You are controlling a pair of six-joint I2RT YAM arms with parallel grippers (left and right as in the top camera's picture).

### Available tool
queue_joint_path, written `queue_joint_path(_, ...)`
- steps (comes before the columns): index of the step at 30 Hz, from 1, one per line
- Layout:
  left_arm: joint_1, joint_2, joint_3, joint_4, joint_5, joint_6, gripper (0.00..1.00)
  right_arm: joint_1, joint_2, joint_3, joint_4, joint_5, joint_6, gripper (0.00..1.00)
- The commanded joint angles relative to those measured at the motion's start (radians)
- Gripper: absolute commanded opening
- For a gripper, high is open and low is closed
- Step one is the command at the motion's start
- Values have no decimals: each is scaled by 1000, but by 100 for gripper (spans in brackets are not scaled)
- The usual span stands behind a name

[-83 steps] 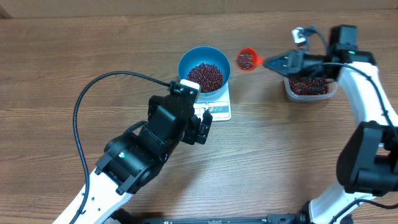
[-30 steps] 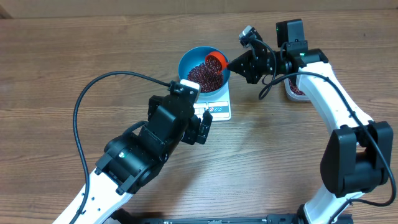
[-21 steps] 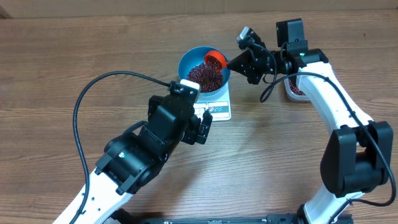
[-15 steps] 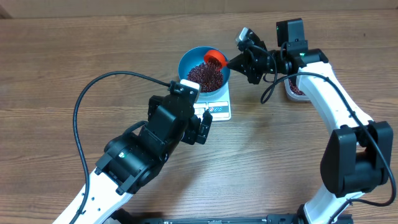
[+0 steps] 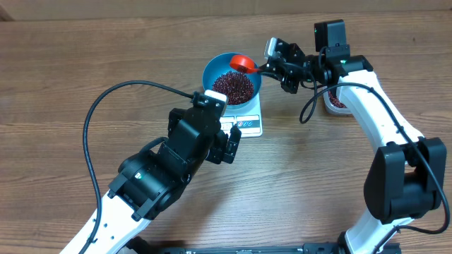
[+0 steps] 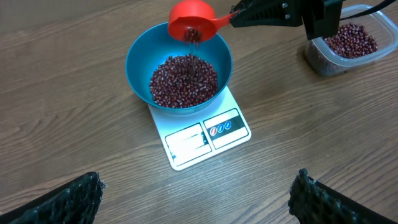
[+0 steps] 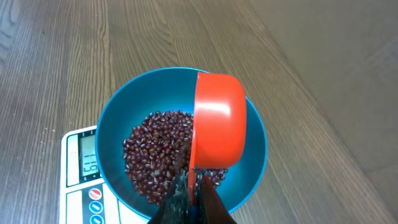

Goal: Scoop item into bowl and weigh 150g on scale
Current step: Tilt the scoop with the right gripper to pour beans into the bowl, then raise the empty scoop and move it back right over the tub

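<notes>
Overhead: right gripper (image 5: 281, 65) clamped on red scoop (image 5: 244, 63) over bowl (image 5: 210, 73); left gripper (image 6: 196, 202) wide open.

surface: wooden table (image 5: 85, 63) | brown woodgrain | lighting: even

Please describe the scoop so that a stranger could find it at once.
On the wooden table, find the white scale carrying a round blue bowl of dark red beans. The plastic scoop hangs tilted over that bowl, the only bright orange-red thing.
</notes>
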Motion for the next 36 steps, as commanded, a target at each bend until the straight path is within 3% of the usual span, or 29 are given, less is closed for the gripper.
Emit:
queue_joint_path(1, 7, 7, 15, 3, 0, -21, 99, 2, 0, 27, 6, -35, -45, 4)
queue_joint_path(8, 7, 7, 15, 3, 0, -21, 99, 1, 0, 27, 5, -66, 56, 4)
queue_joint_path(15, 7, 7, 15, 3, 0, -21, 99, -36, 0, 30, 19, 42, 516, 4)
queue_joint_path(18, 7, 7, 15, 3, 0, -21, 99, -60, -2, 50, -5, 125, 639, 4)
queue_joint_path(30, 7, 7, 15, 3, 0, -21, 99, -111, -85, 254, -312, 254, 676, 4)
queue_joint_path(36, 7, 7, 15, 3, 0, -21, 99, -113, -129, 266, -394, 598, 813, 4)
